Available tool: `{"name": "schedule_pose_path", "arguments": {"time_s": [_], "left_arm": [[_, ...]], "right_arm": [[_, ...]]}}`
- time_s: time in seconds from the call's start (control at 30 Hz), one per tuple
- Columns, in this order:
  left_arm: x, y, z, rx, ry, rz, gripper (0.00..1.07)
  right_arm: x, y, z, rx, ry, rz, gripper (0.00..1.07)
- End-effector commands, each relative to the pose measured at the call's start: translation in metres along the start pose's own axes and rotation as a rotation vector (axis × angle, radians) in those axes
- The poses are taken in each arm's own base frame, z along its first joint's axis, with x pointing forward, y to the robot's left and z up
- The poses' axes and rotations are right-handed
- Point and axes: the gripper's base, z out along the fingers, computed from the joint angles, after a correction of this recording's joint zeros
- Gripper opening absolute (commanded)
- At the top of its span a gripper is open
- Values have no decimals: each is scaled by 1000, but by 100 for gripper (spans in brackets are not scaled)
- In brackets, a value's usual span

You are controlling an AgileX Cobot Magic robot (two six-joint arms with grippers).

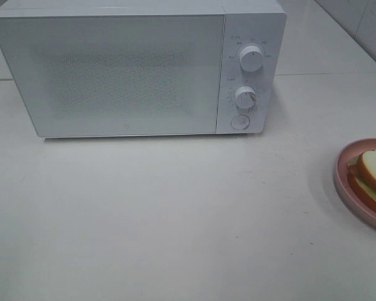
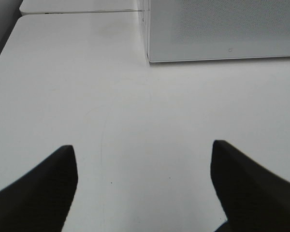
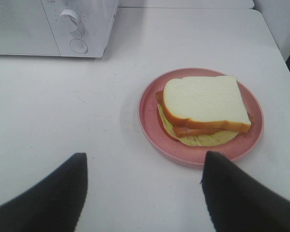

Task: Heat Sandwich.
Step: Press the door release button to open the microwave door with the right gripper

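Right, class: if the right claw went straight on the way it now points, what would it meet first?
Probably the pink plate, at its near rim, with the sandwich just behind; the right claw stands open and its height over the table is unclear.

High cam looks down on the white boxy microwave [image 1: 113, 69] from its front, pretty close, round pink plate [image 1: 339, 170] cropped. Left wrist cam sits low over the white tabletop [image 2: 135, 106], microwave corner ahead of the left gripper [image 2: 142, 145]. Right wrist cam: plate just ahead of the right gripper [image 3: 146, 153], microwave beyond. All three share it.
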Motion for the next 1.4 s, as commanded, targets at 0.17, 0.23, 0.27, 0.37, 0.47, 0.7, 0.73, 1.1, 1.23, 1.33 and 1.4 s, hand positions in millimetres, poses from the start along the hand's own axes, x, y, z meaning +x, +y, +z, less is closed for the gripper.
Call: {"name": "schedule_pose_path", "arguments": {"time_s": [0.17, 0.23, 0.27, 0.37, 0.47, 0.7, 0.73, 1.1, 1.23, 1.33, 1.4], "left_arm": [[1, 0, -3, 4, -32, 1, 71], [1, 0, -3, 4, -32, 1, 71], [1, 0, -3, 4, -32, 1, 71], [1, 0, -3, 4, -32, 1, 71], [1, 0, -3, 4, -32, 1, 71], [1, 0, -3, 4, -32, 1, 71], [1, 0, -3, 4, -32, 1, 71], [1, 0, -3, 4, -32, 1, 71], [1, 0, -3, 4, -32, 1, 71], [1, 0, -3, 4, -32, 1, 71], [1, 0, -3, 4, -32, 1, 71]], "right_arm": [[2, -1, -2, 14, -26, 3, 66], [2, -1, -2, 15, -26, 0, 66], [2, -1, -2, 17, -26, -7, 66], [2, -2, -2, 19, -22, -8, 66], [2, -2, -2, 19, -22, -8, 66], [2, -2, -2, 19, -22, -9, 74], [2, -2, -2, 21, -22, -9, 77], [2, -1, -2, 10, -22, -28, 85], [2, -1, -2, 10, -22, -28, 85], [2, -1, -2, 10, -22, -29, 84], [2, -1, -2, 10, -22, -29, 84]]}}
